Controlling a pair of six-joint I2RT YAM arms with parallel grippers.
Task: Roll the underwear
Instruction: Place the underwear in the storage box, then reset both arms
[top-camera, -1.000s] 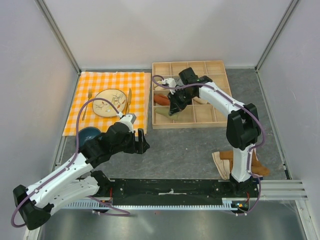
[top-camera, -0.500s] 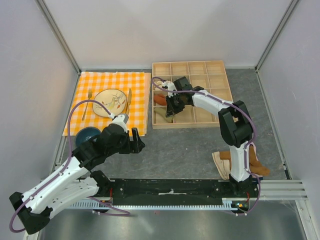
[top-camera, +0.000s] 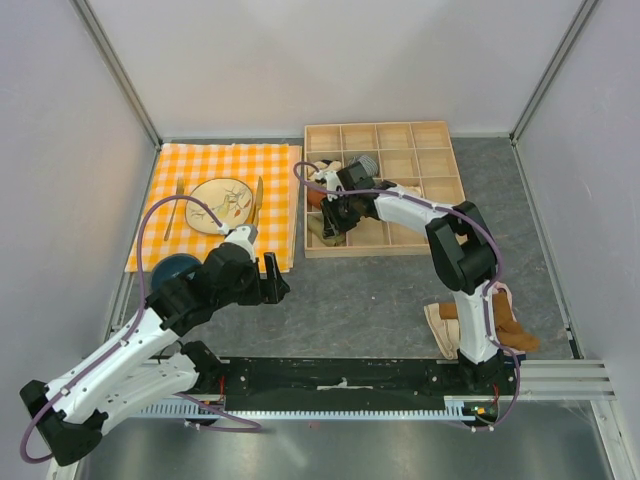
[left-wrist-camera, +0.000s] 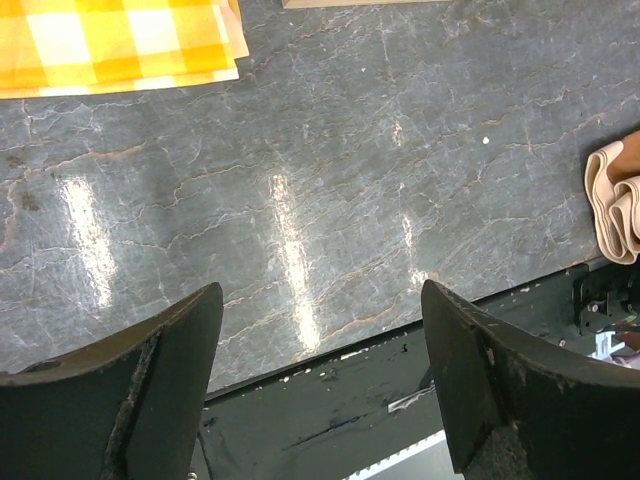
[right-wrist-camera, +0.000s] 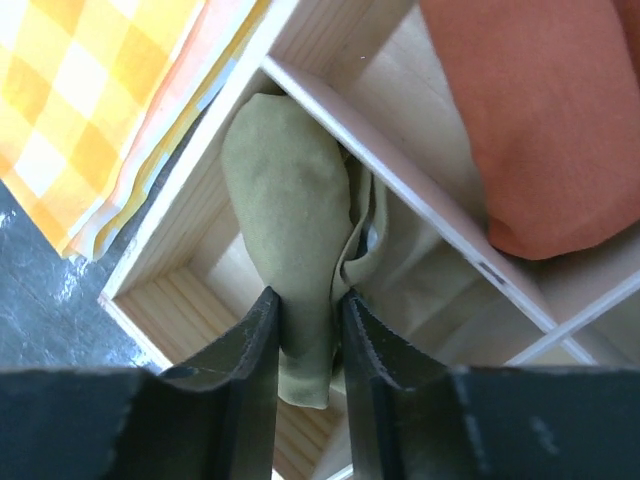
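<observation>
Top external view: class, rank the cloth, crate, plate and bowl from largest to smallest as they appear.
1. Cloth and crate: about alike, too close to rank.
2. Plate.
3. Bowl, partly hidden by the left arm.

— Inspector: Class of premises?
— Assistant: Robotics laboratory test cell; plain panel walls (top-camera: 300, 60) in aluminium posts (top-camera: 115, 65) enclose a grey bench (top-camera: 380, 290); left arm (top-camera: 130, 350) and right arm (top-camera: 465, 250) bolted to a rail (top-camera: 340, 375) at its near edge; staged checked cloth (top-camera: 200, 160), divided tray (top-camera: 410, 248).
</observation>
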